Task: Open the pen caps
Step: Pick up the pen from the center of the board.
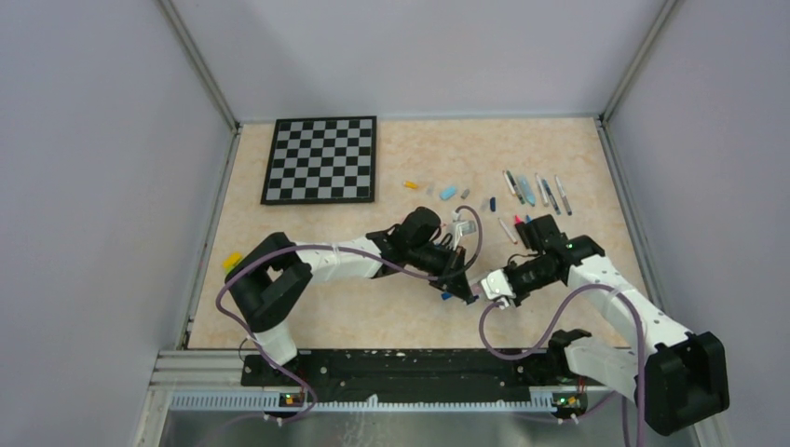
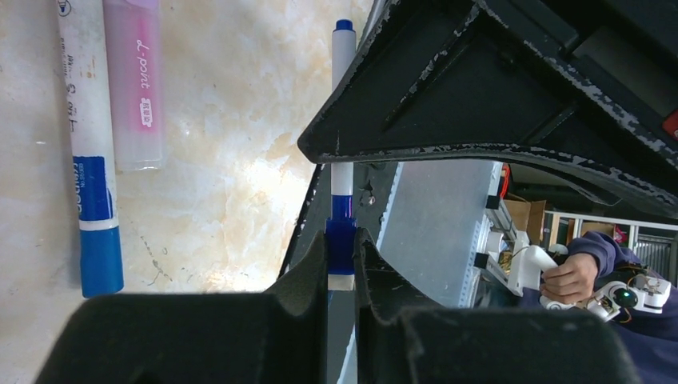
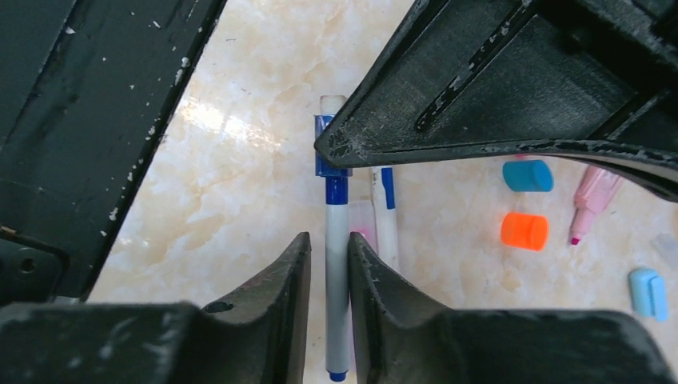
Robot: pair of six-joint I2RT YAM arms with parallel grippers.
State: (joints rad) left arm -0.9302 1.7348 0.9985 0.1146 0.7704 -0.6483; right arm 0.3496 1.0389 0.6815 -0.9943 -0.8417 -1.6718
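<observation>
A thin white pen point(image 3: 337, 268) hangs in the air between my two grippers, near the table's front middle. My left gripper point(image 2: 341, 254) point(image 1: 458, 282) is shut on its dark blue pen cap point(image 2: 340, 237) point(image 3: 329, 152). My right gripper point(image 3: 329, 240) point(image 1: 491, 285) has its jaws close around the white barrel point(image 2: 342, 60) from the opposite end, and a thin gap shows beside the barrel on one side. Loose pen caps lie on the table: an orange one point(image 3: 524, 230) and two light blue ones point(image 3: 528, 175) point(image 3: 648, 292).
Under the grippers lie a white marker with a blue end point(image 2: 92, 160) and a pink highlighter point(image 2: 134, 88). A row of pens point(image 1: 536, 191) lies at the back right, with loose caps point(image 1: 448, 193) to its left. A chessboard point(image 1: 322, 158) sits back left, and a yellow block point(image 1: 231, 261) lies near the left wall.
</observation>
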